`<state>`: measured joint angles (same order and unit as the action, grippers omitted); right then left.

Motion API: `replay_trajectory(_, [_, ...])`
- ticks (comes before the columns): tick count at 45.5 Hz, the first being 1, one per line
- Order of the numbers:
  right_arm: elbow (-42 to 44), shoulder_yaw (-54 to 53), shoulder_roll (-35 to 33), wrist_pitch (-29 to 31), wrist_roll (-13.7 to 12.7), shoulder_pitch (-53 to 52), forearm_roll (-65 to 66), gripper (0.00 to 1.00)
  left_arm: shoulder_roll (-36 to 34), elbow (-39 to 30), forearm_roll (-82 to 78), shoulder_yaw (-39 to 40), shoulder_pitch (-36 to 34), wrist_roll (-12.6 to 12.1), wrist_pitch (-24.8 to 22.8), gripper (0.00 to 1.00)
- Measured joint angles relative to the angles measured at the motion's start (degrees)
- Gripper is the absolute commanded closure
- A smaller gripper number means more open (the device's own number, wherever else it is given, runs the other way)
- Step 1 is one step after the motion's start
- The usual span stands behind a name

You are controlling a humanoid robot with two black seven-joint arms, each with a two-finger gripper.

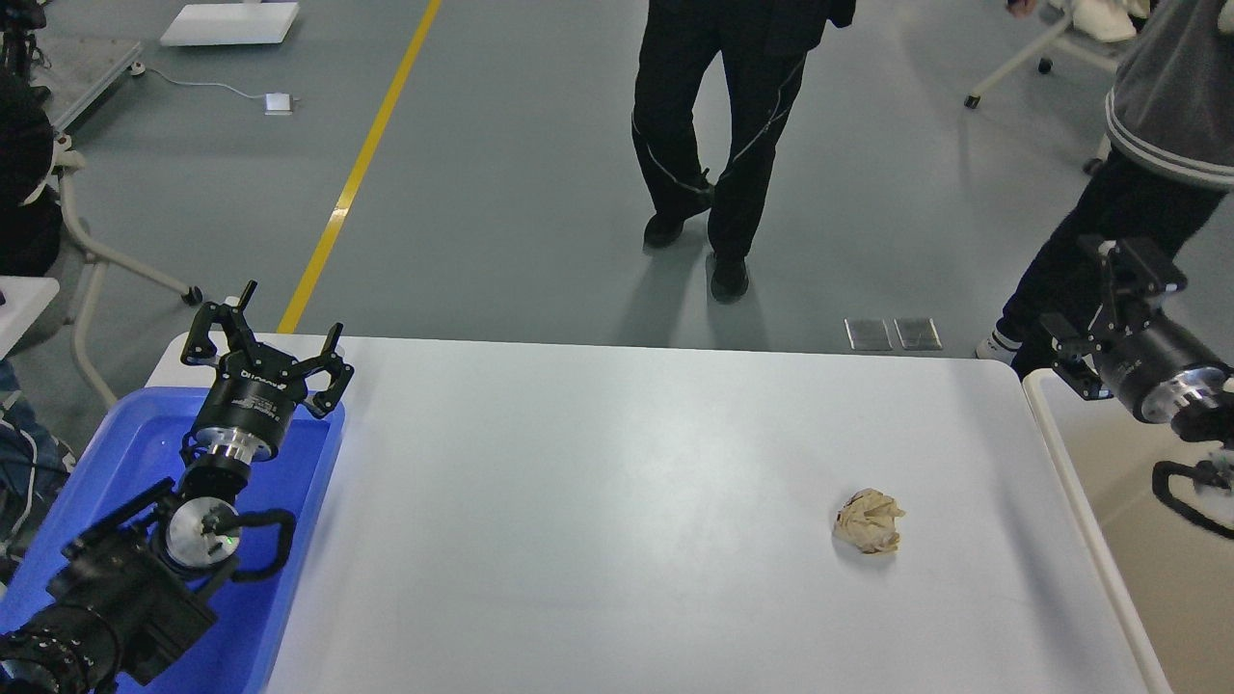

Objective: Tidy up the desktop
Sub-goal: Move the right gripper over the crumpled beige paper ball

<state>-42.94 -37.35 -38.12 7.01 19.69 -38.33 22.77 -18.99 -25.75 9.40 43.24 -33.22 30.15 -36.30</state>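
Lying alone on the right half of the desktop (598, 482), a crumpled tan paper wad (869, 520) was the one loose thing to clear. It sat nearer the right edge than the middle, roughly ball-shaped with no clear long axis, so approach angle mattered little. The right gripper (1123, 289) hung above the table's far right corner, over the off-white bin (1060, 453); its fingers were dark against a bystander's trousers and I could not tell how they stood. The left gripper (265, 347) hovered over the blue tray (318, 463) at the far left, fingers spread and empty, well apart from the wad. The right arm was clearly nearer; the wad lay toward the robot and leftward from it, and the bin lay just beside that edge.
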Motion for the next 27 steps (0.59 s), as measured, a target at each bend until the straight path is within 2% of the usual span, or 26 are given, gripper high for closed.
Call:
replay_trajectory(10, [0.62, 27.05, -3.89, 0.38, 0.02, -14.53, 2.07, 0.0, 0.0, 0.01, 0.0, 0.0, 0.0, 0.0, 0.0, 0.0])
replay_trajectory(19, [0.46, 49.33, -2.83, 0.52, 0.06, -27.06, 9.98, 0.0, 0.01, 0.0, 0.0, 0.0, 0.01, 0.0, 0.0, 0.0])
replay_trajectory(27, [-1.38, 60.88, -0.92, 0.89, 0.12, -34.96, 21.79, 0.0, 0.0, 0.0, 0.0, 0.0, 0.01, 0.0, 0.0, 0.0])
